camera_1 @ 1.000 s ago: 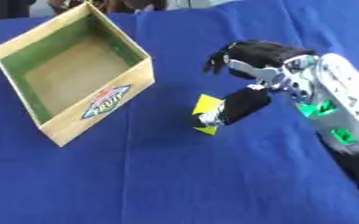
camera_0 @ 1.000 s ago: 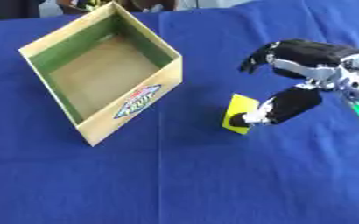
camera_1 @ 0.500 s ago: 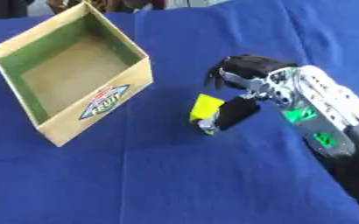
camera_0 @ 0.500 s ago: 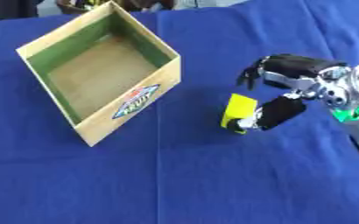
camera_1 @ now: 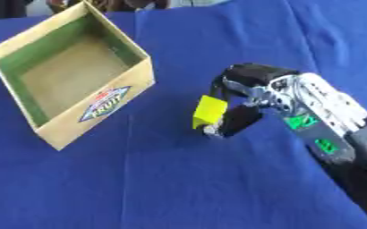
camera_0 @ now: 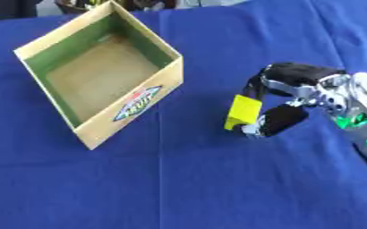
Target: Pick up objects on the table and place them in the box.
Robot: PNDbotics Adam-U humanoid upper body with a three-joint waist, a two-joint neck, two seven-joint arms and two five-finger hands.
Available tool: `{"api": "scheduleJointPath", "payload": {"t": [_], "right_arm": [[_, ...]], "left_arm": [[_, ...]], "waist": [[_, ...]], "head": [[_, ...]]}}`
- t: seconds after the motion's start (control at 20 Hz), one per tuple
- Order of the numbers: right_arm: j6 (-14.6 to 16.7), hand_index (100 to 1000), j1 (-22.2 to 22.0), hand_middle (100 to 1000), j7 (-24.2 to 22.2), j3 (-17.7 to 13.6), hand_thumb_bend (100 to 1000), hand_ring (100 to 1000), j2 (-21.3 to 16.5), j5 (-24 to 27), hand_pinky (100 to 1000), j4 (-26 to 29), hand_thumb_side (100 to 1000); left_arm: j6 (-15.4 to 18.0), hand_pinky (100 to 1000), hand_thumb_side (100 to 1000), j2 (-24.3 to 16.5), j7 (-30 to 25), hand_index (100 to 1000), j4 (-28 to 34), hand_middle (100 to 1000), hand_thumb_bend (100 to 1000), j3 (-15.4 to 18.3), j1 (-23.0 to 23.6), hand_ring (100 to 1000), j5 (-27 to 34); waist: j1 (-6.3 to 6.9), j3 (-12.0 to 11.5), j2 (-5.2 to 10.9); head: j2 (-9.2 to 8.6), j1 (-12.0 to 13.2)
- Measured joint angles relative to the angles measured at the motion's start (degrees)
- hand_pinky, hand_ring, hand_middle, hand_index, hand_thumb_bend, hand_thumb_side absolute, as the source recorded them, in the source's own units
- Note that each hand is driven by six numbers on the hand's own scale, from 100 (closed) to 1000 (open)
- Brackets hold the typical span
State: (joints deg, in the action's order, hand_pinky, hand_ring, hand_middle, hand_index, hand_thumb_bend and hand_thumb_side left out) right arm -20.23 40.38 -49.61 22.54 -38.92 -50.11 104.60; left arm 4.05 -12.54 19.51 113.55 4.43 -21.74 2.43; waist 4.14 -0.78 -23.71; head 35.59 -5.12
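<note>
Yellow block pinched, box still some way off

The right hand (camera_0: 284,98), centre right of the frame, pinches the yellow block (camera_0: 242,112) between thumb and curled fingers above the blue cloth (camera_0: 186,179); held by one edge, it may slip before reaching the empty box (camera_0: 132,107), upper left.

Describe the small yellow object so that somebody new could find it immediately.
Start from the open cardboard box on the blue table. To its right, the right hand curls round a yellow block, the only bright yellow thing here.
</note>
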Motion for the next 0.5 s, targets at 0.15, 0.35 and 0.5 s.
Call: {"api": "scheduleJointPath", "payload": {"t": [0.15, 0.35, 0.5], "right_arm": [[-0.3, 763, -0.1, 546, 0.3, 0.1, 455, 703, 0.0, -0.1, 711, 0.0, 620], [-1.0, 741, -0.1, 525, 1.1, 0.1, 307, 659, 0.4, 0.0, 683, 0.0, 554], [-1.9, 733, -0.1, 520, 2.3, 0.1, 250, 646, 0.4, 0.1, 673, 0.0, 530]], "left_arm": [[0.0, 712, 950, 0.0, 0.0, 875, 0.0, 722, 100, 0.0, 0.0, 729, 0.0], [-0.1, 712, 950, 0.0, -0.1, 874, 0.0, 722, 100, 0.0, 0.0, 730, 0.0], [-0.1, 712, 949, 0.0, -0.1, 873, 0.0, 722, 100, 0.0, 0.0, 730, 0.0]], "waist": [[0.02, 0.0, -0.03], [0.22, 0.0, -0.18], [0.35, 0.0, -0.34]], "head": [[-0.01, -0.1], [-0.10, -0.1], [-0.41, -0.1]]}}
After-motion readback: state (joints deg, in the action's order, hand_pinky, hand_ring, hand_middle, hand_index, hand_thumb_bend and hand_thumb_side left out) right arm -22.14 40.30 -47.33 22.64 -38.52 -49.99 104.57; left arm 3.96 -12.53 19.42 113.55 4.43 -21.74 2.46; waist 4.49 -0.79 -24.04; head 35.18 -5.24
